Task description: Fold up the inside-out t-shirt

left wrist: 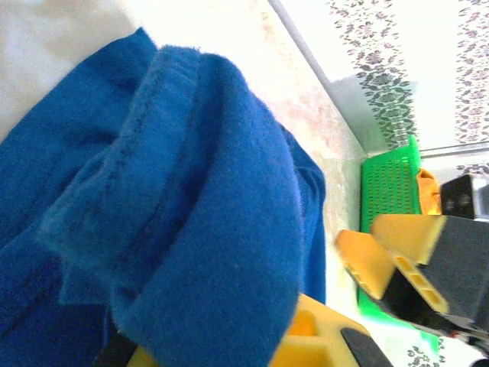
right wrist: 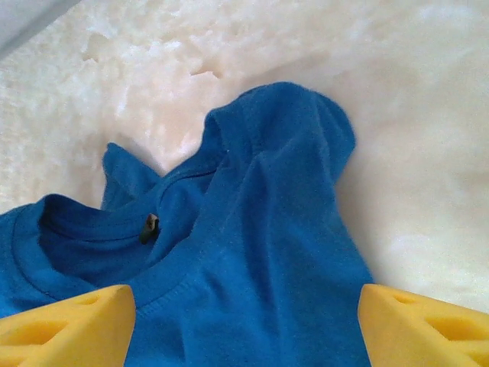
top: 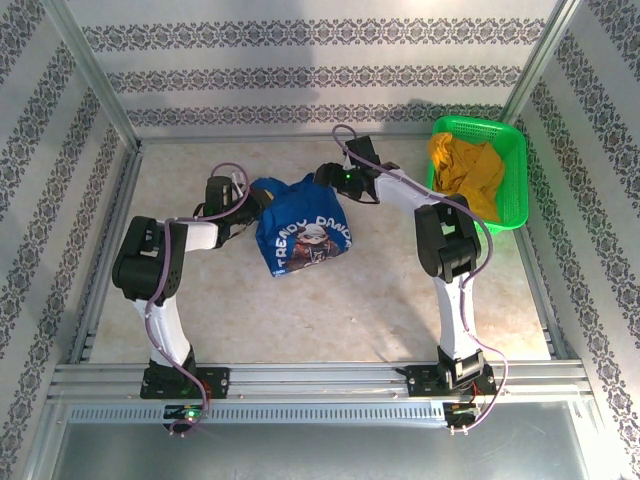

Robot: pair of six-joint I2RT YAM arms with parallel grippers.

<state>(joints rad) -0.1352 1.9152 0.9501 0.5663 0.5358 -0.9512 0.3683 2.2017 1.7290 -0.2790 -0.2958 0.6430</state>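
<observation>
While the shirt (top: 300, 235) lies bunched on the table (top: 400, 300), print up, the left gripper (top: 247, 200) pinches its left edge and the right gripper (top: 326, 180) hovers at its far corner. From the left wrist, blue hem (left wrist: 137, 153) drapes over a closed finger (left wrist: 317, 336). From the right wrist, fingers (right wrist: 69, 325) stand wide apart above the collar (right wrist: 76, 229), holding nothing. This looks like the spreading stage; the right gripper next needs a fresh grasp near the collar.

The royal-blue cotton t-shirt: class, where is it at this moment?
In the top external view, the royal-blue cotton t-shirt sits bunched near the middle of the pale table, well to the left of the green plastic basket in the far right corner.
</observation>
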